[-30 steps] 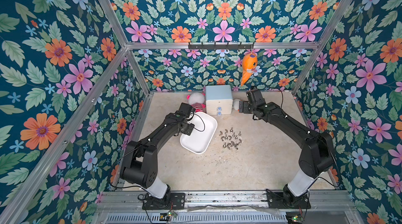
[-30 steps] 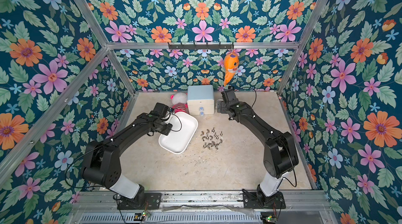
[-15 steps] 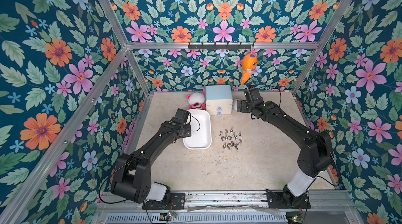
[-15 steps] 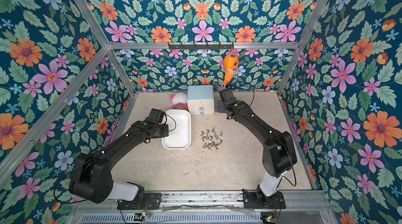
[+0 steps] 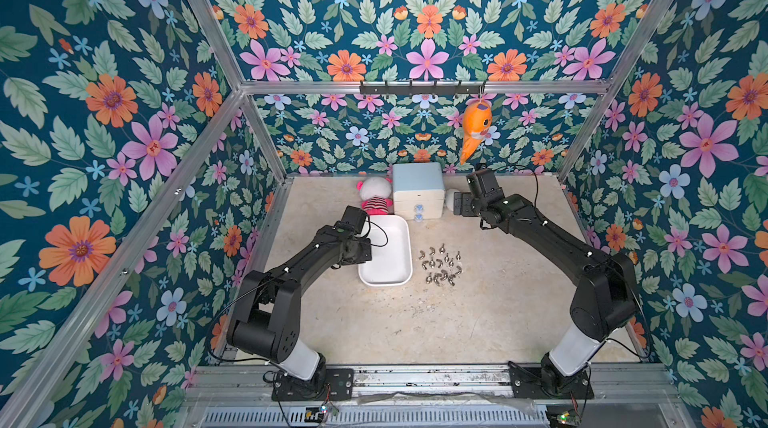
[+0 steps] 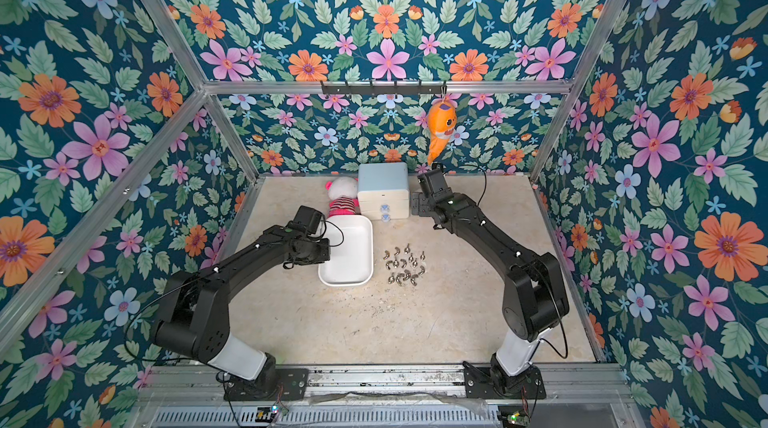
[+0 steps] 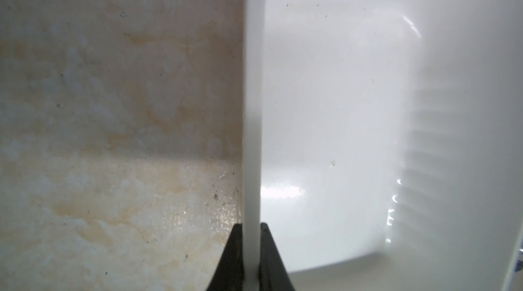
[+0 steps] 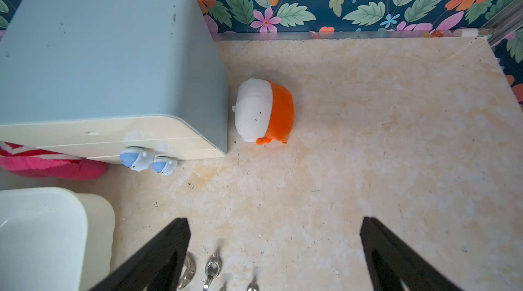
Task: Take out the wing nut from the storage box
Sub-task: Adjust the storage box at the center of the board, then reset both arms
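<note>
Behind the storage box [image 5: 386, 257] stand cabinet [image 5: 417, 184] and doll [image 5: 375, 202].

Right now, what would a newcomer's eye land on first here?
The loud floral walls first, with an orange fish toy hanging from the back rail. Then the heap of wing nuts on the table beside the empty white storage box, whose rim the left gripper pinches.

No words, numbers, labels or signs to read anywhere.
</note>
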Action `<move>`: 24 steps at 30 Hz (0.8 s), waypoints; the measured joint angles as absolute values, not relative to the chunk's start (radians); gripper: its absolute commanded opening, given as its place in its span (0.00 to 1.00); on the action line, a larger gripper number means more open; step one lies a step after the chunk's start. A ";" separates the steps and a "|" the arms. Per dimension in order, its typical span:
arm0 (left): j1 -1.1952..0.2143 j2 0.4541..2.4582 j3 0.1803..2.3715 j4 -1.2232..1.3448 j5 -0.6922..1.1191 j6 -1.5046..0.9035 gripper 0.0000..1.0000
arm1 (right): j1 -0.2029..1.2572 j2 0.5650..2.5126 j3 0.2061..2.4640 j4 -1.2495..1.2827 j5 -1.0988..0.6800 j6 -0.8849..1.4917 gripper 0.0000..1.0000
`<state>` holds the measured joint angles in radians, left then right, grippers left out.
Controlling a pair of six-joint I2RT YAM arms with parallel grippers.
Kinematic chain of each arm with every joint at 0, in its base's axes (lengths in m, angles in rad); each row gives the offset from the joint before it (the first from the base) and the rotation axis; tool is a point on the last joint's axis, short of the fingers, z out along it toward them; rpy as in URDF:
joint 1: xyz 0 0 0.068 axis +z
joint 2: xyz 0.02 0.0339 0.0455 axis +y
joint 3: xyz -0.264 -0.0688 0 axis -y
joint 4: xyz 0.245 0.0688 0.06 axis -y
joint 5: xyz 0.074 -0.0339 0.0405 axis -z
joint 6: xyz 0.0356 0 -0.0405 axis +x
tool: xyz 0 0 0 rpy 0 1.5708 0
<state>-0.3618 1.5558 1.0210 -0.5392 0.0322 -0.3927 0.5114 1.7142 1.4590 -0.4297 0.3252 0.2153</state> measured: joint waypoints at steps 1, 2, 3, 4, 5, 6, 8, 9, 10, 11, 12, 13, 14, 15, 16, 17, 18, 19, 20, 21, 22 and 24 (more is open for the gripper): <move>-0.362 1.553 1.020 -0.539 0.034 -0.393 0.24 | 0.512 1.714 1.459 -0.430 0.327 0.215 0.99; -0.362 1.549 1.019 -0.539 0.036 -0.392 0.32 | 0.512 1.714 1.458 -0.430 0.331 0.215 0.99; -0.362 1.542 1.019 -0.539 0.040 -0.391 0.36 | 0.512 1.714 1.458 -0.430 0.331 0.215 0.99; -0.362 1.535 1.020 -0.539 0.042 -0.389 0.38 | 0.512 1.713 1.458 -0.430 0.333 0.215 0.99; -0.362 1.527 1.022 -0.540 0.042 -0.389 0.42 | 0.512 1.711 1.458 -0.430 0.336 0.214 0.99; -0.362 1.521 1.026 -0.540 0.044 -0.387 0.50 | 0.512 1.711 1.458 -0.430 0.338 0.212 0.99; -0.362 1.511 1.040 -0.543 0.044 -0.381 0.99 | 0.512 1.710 1.459 -0.430 0.340 0.212 0.99; -0.362 1.505 1.049 -0.548 0.038 -0.381 1.00 | 0.512 1.710 1.460 -0.430 0.341 0.212 0.99; -0.362 1.498 1.061 -0.556 0.026 -0.378 0.99 | 0.512 1.709 1.461 -0.431 0.341 0.212 0.99; -0.362 1.491 1.074 -0.562 0.015 -0.374 0.99 | 0.512 1.706 1.462 -0.431 0.342 0.212 0.99; -0.362 1.483 1.085 -0.565 0.001 -0.374 0.99 | 0.511 1.700 1.463 -0.431 0.342 0.212 0.99; -0.362 1.472 1.097 -0.566 -0.017 -0.369 1.00 | 0.511 1.691 1.463 -0.431 0.346 0.212 0.99; -0.362 1.460 1.105 -0.565 -0.036 -0.364 1.00 | 0.510 1.678 1.462 -0.430 0.351 0.212 0.99; -0.362 1.448 1.111 -0.562 -0.056 -0.363 1.00 | 0.508 1.665 1.458 -0.427 0.353 0.212 0.99; -0.362 1.435 1.114 -0.554 -0.079 -0.362 1.00 | 0.503 1.647 1.451 -0.425 0.357 0.212 0.99; -0.362 1.422 1.115 -0.544 -0.104 -0.356 1.00 | 0.498 1.630 1.442 -0.423 0.361 0.212 0.99; -0.362 1.415 1.115 -0.536 -0.123 -0.348 0.99 | 0.491 1.615 1.433 -0.421 0.366 0.212 0.99; -0.362 1.408 1.114 -0.522 -0.149 -0.336 0.99 | 0.481 1.599 1.420 -0.414 0.369 0.212 0.99; -0.362 1.402 1.109 -0.502 -0.175 -0.333 1.00 | 0.470 1.586 1.406 -0.409 0.372 0.212 0.99; -0.361 1.398 1.104 -0.486 -0.196 -0.326 1.00 | 0.460 1.575 1.392 -0.406 0.374 0.212 0.99; -0.360 1.394 1.097 -0.466 -0.224 -0.308 0.99 | 0.447 1.561 1.374 -0.400 0.375 0.212 0.99; -0.358 1.388 1.084 -0.424 -0.267 -0.295 1.00 | 0.422 1.530 1.341 -0.390 0.375 0.212 0.99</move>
